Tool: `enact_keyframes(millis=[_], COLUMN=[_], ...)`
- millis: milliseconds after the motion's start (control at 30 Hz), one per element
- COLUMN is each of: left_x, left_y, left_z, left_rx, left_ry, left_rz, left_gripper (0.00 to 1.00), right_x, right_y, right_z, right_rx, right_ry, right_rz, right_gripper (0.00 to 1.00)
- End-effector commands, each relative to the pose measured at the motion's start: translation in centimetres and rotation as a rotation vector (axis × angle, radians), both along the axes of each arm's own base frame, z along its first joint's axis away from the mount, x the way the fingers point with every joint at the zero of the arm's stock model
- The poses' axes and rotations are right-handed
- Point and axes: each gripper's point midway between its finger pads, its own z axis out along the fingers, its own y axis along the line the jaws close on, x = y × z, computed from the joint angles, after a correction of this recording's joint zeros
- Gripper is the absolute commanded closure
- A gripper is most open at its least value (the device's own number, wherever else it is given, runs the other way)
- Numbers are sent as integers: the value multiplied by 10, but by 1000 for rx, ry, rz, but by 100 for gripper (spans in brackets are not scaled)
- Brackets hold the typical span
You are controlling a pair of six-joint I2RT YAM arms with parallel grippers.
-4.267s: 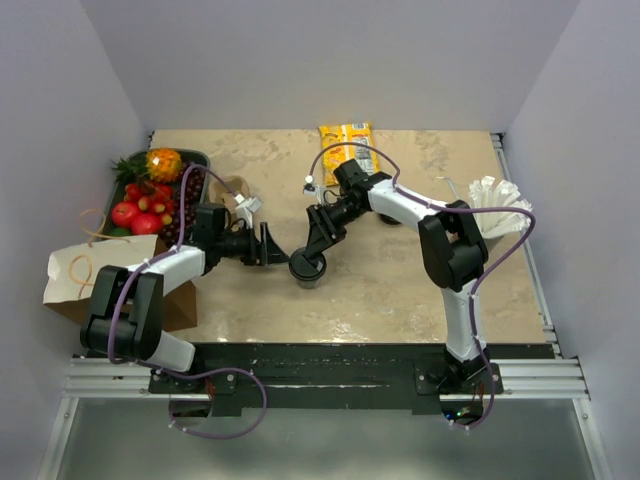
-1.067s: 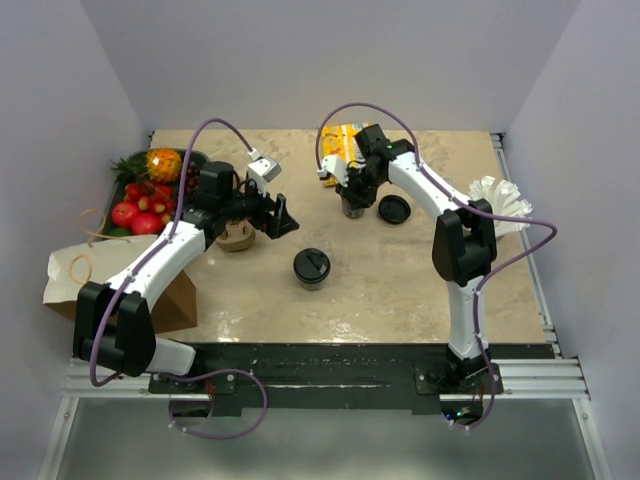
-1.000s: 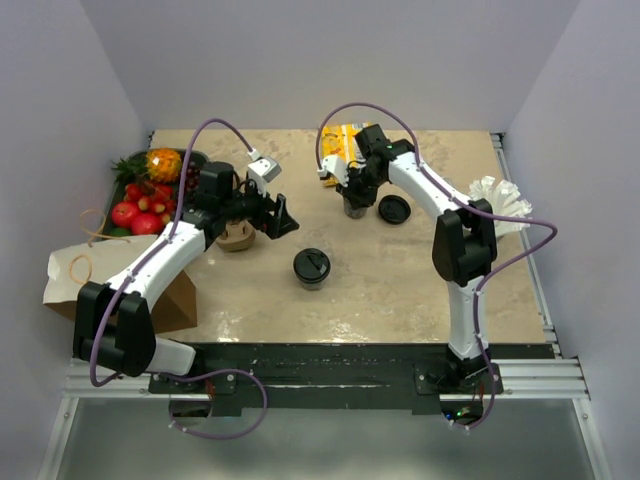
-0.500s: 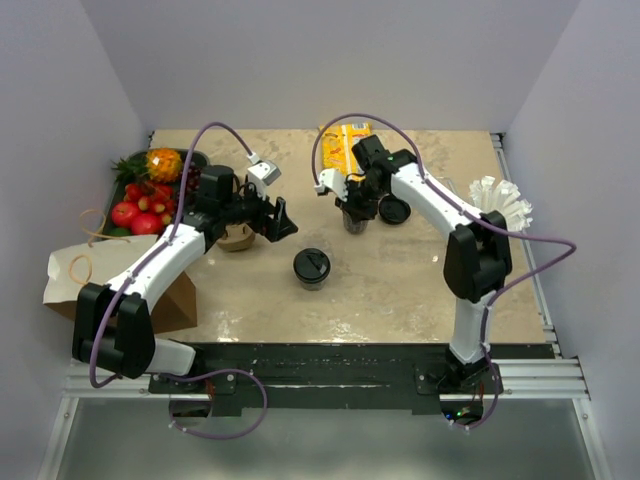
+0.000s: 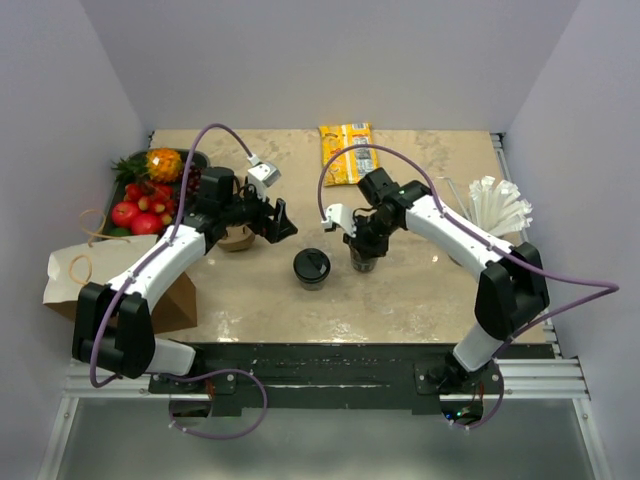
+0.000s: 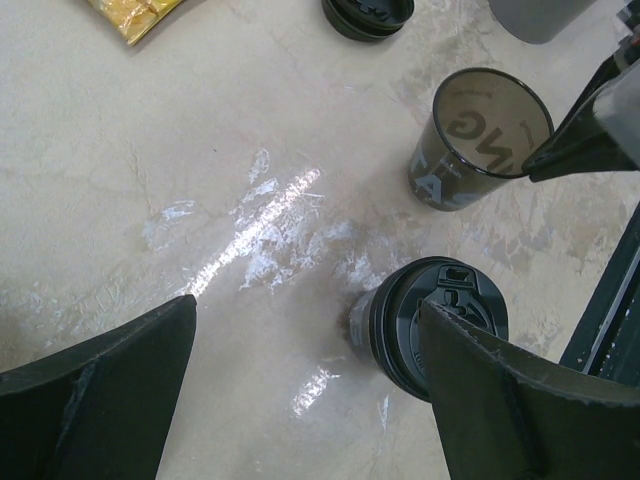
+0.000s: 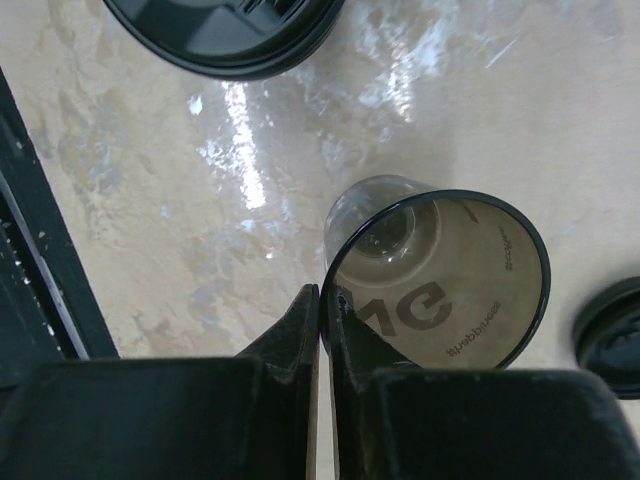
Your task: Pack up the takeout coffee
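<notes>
The tabletop (image 5: 270,300) is sandy brown with cloudy marks and shiny white spots of light, plain pale purple walls (image 5: 330,60) stand on three sides, and a black strip (image 5: 330,356) runs along its near edge.

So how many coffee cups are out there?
2. A lidded cup mid-table; an open cup beside it, rim pinched by the right fingers. The paper bag may hide more.

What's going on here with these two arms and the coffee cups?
The right gripper is pinching the rim of an open coffee cup, which is upright beside a lidded cup. The left gripper hovers open nearby, holding nothing. A loose lid lies farther back. Both cups are outside the paper bag at the left edge.
</notes>
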Motion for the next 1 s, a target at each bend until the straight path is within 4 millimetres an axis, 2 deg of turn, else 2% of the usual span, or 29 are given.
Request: enact_keyframes(millis=[0, 167, 233, 267, 367, 467, 500, 633, 733, 767, 800, 867, 900, 967], left_x=[12, 13, 13, 13, 13, 14, 14, 17, 18, 19, 20, 21, 21, 22], left_y=[-1, -2, -2, -2, -1, -1, -1, 0, 1, 2, 3, 5, 5, 6], left_z=[14, 10, 9, 10, 9, 9, 8, 9, 8, 9, 9, 9, 9, 10], left_rx=[-9, -11, -10, -10, -7, -9, -9, -16, -17, -14, -10, 0, 3, 7], left_ry=[-65, -54, -50, -50, -49, -46, -44, -42, -34, -35, -36, -35, -35, -37], left_rz=[-2, 0, 2, 2, 1, 2, 2, 11, 16, 23, 26, 34, 36, 39], left_gripper=[5, 5, 5, 5, 5, 5, 5, 5, 5, 5, 5, 5, 5, 5], right_x=[-7, -12, -13, -15, -13, -10, -2, 30, 74, 98, 118, 147, 154, 169], right_y=[4, 7, 7, 7, 7, 11, 16, 29, 34, 37, 26, 22, 19, 7], right_z=[-4, -10, -10, -9, 4, 24, 37, 66, 68, 73, 61, 60, 55, 33], right_rx=[14, 5, 5, 1, 3, 13, 30, 93, 97, 111, 44, 53, 37, -19], right_ry=[3, 18, 23, 32, 20, 11, -17, -88, -168, -249, -300, -373, -385, -373], right_rz=[-7, 15, 16, 18, 28, 46, 44, -22, -165, -231, -316, -451, -487, -571], right_gripper=[98, 94, 86, 75, 62, 60, 60, 60, 61, 60, 60, 59, 59, 60])
